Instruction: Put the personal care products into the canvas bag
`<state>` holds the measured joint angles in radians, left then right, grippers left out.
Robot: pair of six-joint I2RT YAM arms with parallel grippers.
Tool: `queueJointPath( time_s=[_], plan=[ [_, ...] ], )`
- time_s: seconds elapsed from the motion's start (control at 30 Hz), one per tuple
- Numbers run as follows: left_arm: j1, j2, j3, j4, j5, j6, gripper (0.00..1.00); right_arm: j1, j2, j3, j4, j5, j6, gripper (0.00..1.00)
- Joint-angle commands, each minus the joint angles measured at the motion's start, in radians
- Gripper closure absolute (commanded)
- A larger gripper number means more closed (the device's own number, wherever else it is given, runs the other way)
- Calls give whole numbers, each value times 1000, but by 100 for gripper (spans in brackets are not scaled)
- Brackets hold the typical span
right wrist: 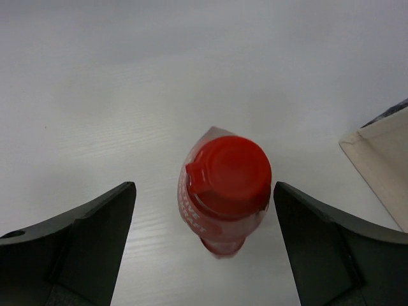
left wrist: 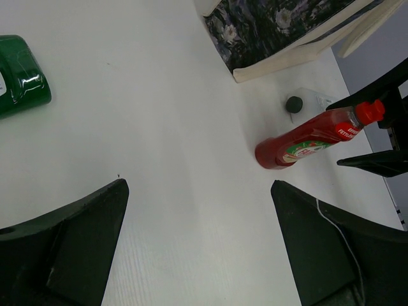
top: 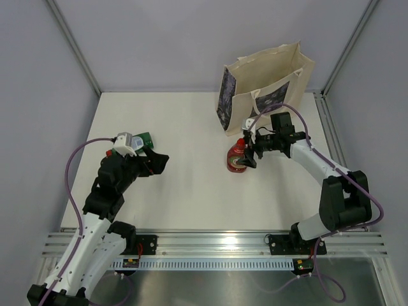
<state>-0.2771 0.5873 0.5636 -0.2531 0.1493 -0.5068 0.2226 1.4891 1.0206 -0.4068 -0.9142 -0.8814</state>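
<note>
A red bottle (top: 236, 157) with a red cap stands upright in front of the canvas bag (top: 264, 86). My right gripper (top: 249, 149) is open, with its fingers on either side of the bottle's top and not touching it. In the right wrist view the cap (right wrist: 229, 175) sits between the open gripper (right wrist: 204, 186). A green bottle (top: 145, 139) lies at the left, just beyond my open, empty left gripper (top: 160, 163). The left wrist view shows that gripper (left wrist: 198, 185), the green bottle (left wrist: 19, 76), the red bottle (left wrist: 306, 143) and the bag (left wrist: 274, 29).
A small clear bottle with a dark cap (left wrist: 294, 103) lies between the red bottle and the bag's front. The bag's lower corner (right wrist: 382, 159) is just beyond my right gripper. Grey walls enclose the white table (top: 185, 185).
</note>
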Motion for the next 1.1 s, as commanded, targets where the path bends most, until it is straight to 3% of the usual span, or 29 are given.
queueJointPath(
  time_s=[0.0, 0.13, 0.23, 0.37, 0.57, 0.83, 1.07],
  plan=[
    [4, -15, -5, 37, -1, -12, 1, 27, 22, 27, 88, -12, 80, 5],
    [4, -12, -4, 38, -2, -12, 1, 64, 43, 45, 83, 43, 91, 15],
    [4, -9, -7, 43, -1, -12, 1, 70, 51, 58, 63, 51, 88, 30],
    [4, -1, -5, 51, -2, -10, 1, 72, 66, 76, 39, 49, 102, 58],
    [4, 17, 1, 60, 3, -4, 1, 72, 69, 110, 33, 14, 266, 85],
    [4, 28, 1, 67, 1, -7, 1, 72, 36, 142, 144, -66, 679, 100],
    [4, 29, -1, 71, 1, -4, 1, 70, 10, 165, 195, -110, 951, 100]
  ],
)
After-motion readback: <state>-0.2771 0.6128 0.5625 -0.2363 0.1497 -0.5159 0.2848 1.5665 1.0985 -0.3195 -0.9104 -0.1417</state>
